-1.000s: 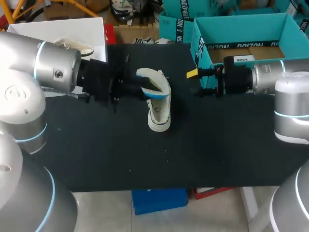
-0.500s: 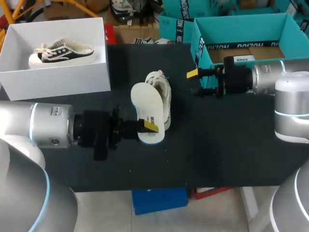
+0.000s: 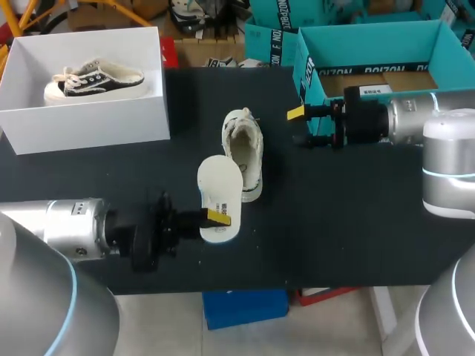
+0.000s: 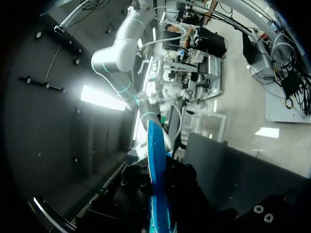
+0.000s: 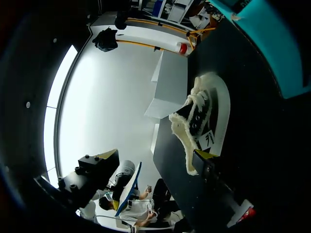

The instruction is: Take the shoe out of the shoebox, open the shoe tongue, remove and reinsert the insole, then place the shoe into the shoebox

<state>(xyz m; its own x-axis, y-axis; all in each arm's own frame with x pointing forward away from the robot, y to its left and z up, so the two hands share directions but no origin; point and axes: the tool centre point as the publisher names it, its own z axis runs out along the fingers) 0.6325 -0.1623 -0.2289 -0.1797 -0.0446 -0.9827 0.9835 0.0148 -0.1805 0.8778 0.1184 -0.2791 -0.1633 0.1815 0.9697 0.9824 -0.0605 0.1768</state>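
L gripper (image 3: 216, 216) was clamped on the insole (image 3: 219, 191), gripping it at the near end by the dark print. The insole's pale top faced up and its length ran toward the far side of the black table (image 3: 349, 222). In the L wrist view the insole (image 4: 156, 170) showed edge-on w/ a blue underside, pinched btwn the black fingers from both sides. It hung above the table. The cream shoe (image 3: 245, 152) lay on the table just beside the insole, on its R. Its fuzzy collar pointed toward the near edge and its toe toward the far one; nothing held it. R gripper (image 3: 298, 127) hung to the R of the shoe w/ fingers spread wide and nothing btwn them, just in front of the teal box (image 3: 371, 41). From the R wrist view the shoe (image 5: 204, 119) lay ahead of that gripper, past one yellow fingertip (image 5: 206, 154). The white shoebox (image 3: 89, 122) stood at the far L corner w/ a second, dark-and-cream shoe (image 3: 93, 78) inside, well apart from both grippers.
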